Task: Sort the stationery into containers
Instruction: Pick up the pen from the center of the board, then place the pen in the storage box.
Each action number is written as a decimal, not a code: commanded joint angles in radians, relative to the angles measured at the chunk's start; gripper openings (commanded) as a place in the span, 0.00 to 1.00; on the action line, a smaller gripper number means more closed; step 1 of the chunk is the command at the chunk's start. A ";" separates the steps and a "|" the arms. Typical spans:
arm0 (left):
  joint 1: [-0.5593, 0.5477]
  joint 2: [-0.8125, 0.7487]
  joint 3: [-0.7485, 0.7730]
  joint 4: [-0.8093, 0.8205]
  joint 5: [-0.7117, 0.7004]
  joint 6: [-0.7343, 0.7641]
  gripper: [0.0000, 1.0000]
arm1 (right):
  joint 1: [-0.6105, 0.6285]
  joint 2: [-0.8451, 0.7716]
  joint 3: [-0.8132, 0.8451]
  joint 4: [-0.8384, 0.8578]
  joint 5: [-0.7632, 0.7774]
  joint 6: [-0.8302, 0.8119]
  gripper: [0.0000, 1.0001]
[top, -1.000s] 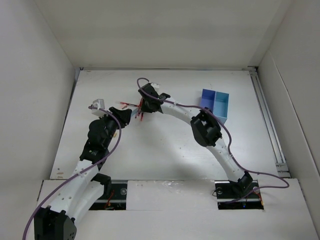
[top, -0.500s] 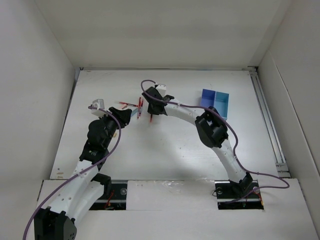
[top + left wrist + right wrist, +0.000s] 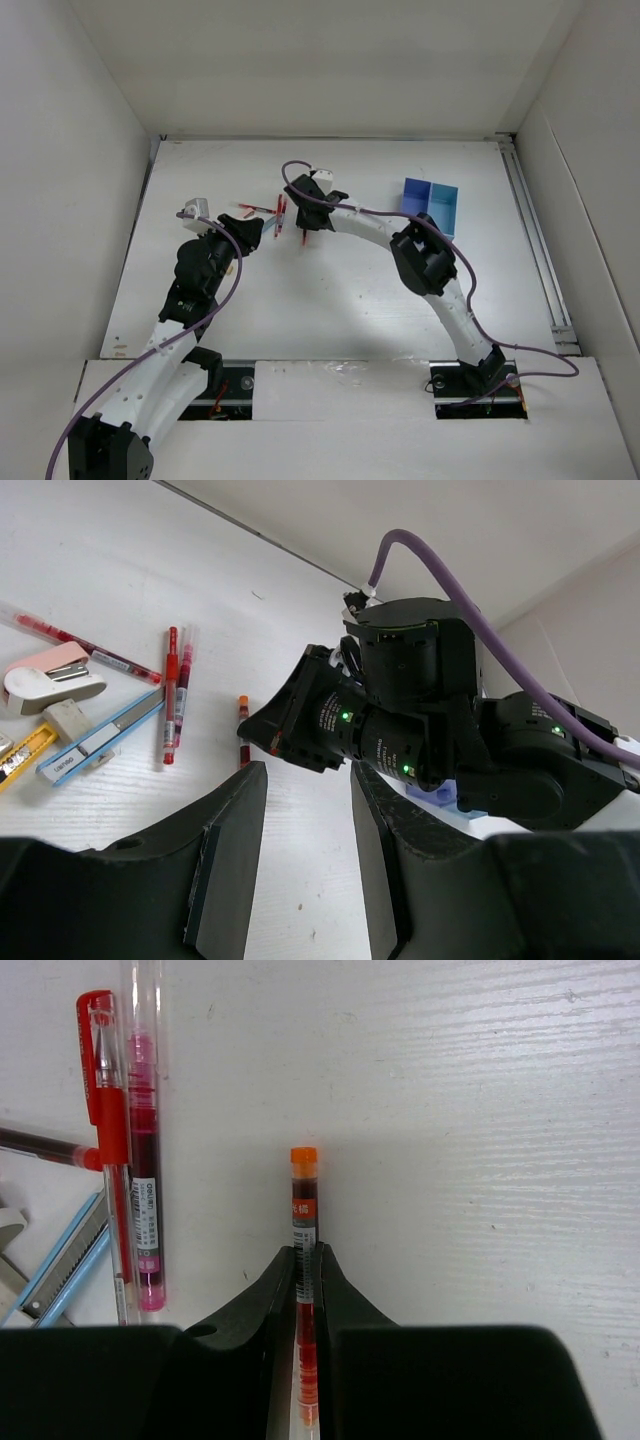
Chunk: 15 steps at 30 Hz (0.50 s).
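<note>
My right gripper [image 3: 306, 1252] is shut on a thin red pen with an orange cap [image 3: 303, 1210], holding it low at the table just right of the stationery pile. In the top view this gripper [image 3: 303, 222] holds the pen [image 3: 302, 238] left of the joined trays, one dark blue [image 3: 416, 198] and one cyan [image 3: 443, 208]. Two red pens [image 3: 110, 1130] lie side by side to the left, with a light-blue item [image 3: 60, 1260] below them. My left gripper [image 3: 308, 780] is open and empty, facing the pile from the near left [image 3: 250, 232].
The left wrist view shows more of the pile: a pink-and-white mini stapler [image 3: 50, 677], a tan eraser block [image 3: 68, 718], a light-blue cutter [image 3: 100, 740] and a thin red pen [image 3: 80, 645]. The right arm [image 3: 425, 262] arcs across the table's middle. White walls enclose the table.
My right gripper has shifted right, away from the pile, with the orange-capped red pen in it, then held still. The left arm has not moved.
</note>
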 commanded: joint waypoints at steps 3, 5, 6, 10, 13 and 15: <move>-0.005 -0.018 0.010 0.037 0.009 -0.002 0.36 | -0.005 -0.128 -0.097 0.021 0.011 -0.011 0.00; -0.005 -0.018 0.010 0.037 0.018 -0.002 0.36 | -0.029 -0.232 -0.157 0.032 0.040 -0.011 0.00; -0.005 -0.018 0.010 0.037 0.018 -0.002 0.36 | -0.043 -0.272 -0.182 0.032 0.040 -0.011 0.00; -0.005 -0.018 0.010 0.046 0.041 -0.002 0.36 | -0.182 -0.524 -0.353 0.064 -0.007 -0.020 0.00; -0.005 -0.018 0.001 0.055 0.041 -0.002 0.36 | -0.262 -0.626 -0.438 0.064 -0.018 -0.020 0.00; -0.005 -0.008 0.001 0.067 0.054 -0.011 0.36 | -0.334 -0.672 -0.485 0.052 0.038 -0.020 0.00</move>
